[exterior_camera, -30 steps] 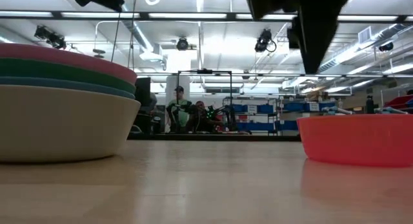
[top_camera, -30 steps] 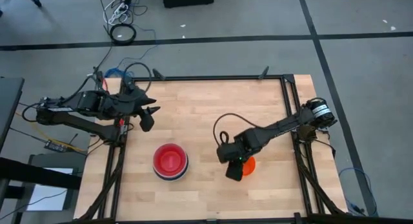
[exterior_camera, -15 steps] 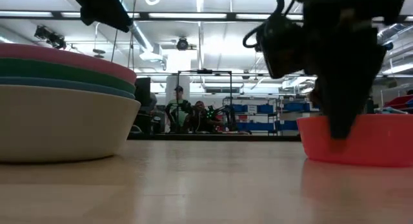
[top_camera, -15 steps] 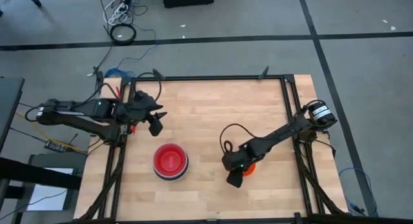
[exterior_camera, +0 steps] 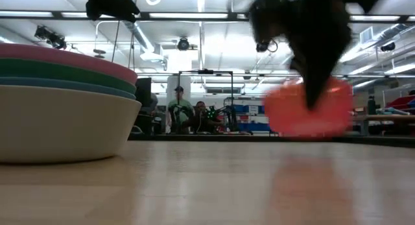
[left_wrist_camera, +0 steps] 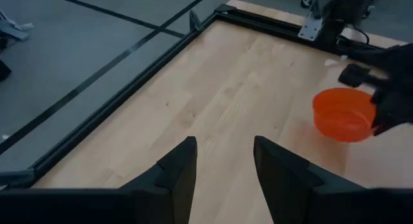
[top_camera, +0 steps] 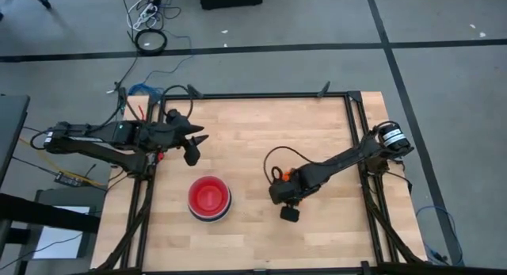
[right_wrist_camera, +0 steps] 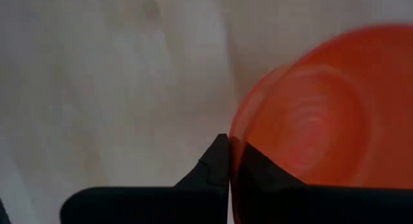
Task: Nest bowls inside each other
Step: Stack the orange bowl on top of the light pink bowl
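An orange-red bowl (left_wrist_camera: 343, 113) hangs above the table's right half, with my right gripper (right_wrist_camera: 230, 153) shut on it; the low view shows this bowl (exterior_camera: 308, 108) blurred and off the wood. In the high view my right gripper (top_camera: 289, 211) and its arm cover it. A stack of nested bowls (top_camera: 209, 198) stands on its base near the table's front left; its pale outer bowl (exterior_camera: 58, 121) fills the low view's left. My left gripper (left_wrist_camera: 222, 166) hovers open over the table's left part, nothing between its fingers. My right gripper pinches the orange-red bowl's rim (right_wrist_camera: 233, 137) between its two fingers, one finger inside the bowl and one outside. The fingers come from above, pointing steeply down. The bowl is lifted clear of the table, its open side up.
A black frame rail (top_camera: 352, 140) runs along the table's edges. Bare wood lies between the stack and the right gripper and across the table's far half (top_camera: 269, 124). A person sits in the room far behind the table (exterior_camera: 179, 111).
My right gripper has come down onto the orange-red bowl, taken hold of its rim and lifted it clear of the table, carrying it a little toward the stack. My left gripper has sunk slightly and stays open.
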You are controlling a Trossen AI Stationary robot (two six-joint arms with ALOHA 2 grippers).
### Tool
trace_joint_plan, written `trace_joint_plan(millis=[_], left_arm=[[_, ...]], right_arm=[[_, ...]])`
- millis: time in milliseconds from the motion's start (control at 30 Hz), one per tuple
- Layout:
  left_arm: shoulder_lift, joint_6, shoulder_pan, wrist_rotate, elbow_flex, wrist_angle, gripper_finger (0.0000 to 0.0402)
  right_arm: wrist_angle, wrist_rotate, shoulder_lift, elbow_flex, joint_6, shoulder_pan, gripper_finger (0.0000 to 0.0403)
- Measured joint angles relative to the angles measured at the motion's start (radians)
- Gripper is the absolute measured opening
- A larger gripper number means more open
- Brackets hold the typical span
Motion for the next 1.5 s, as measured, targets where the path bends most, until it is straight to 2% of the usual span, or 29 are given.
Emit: trace_joint_plan(millis=[100, 267, 433, 567, 800, 1000, 1267, 1367, 1500], left_arm=[[-0.001, 0.004, 0.000, 0.000, 0.000, 0.028, 0.0163], [-0.002, 0.006, 0.000, 0.002, 0.000, 0.109, 0.0163], [-0.010, 0.026, 0.000, 0.009, 0.001, 0.156, 0.0163], [-0.015, 0.027, 0.000, 0.010, 0.001, 0.173, 0.0163], [-0.015, 0.026, 0.000, 0.010, 0.001, 0.173, 0.0163], [-0.015, 0.026, 0.000, 0.010, 0.001, 0.172, 0.0163], [-0.014, 0.026, 0.000, 0.010, 0.001, 0.165, 0.0163], [-0.014, 0.026, 0.000, 0.010, 0.001, 0.158, 0.0163], [-0.014, 0.026, 0.000, 0.010, 0.001, 0.155, 0.0163]], right_arm=[[0.015, 0.076, -0.001, 0.129, -0.146, -0.024, 0.0001], [0.226, 0.086, -0.001, 0.228, -0.327, -0.081, 0.0001], [0.464, -0.018, 0.036, 0.234, -0.427, -0.101, 0.0000], [0.591, -0.074, 0.124, 0.249, -0.465, -0.101, 0.0000], [0.589, -0.106, 0.251, 0.379, -0.508, -0.111, 0.0000], [0.583, -0.219, 0.342, 0.487, -0.514, -0.143, 0.0007], [0.534, -0.284, 0.455, 0.585, -0.487, -0.160, 0.0039], [0.509, -0.319, 0.461, 0.590, -0.480, -0.160, 0.0060], [0.470, -0.312, 0.446, 0.593, -0.463, -0.160, 0.0092]])
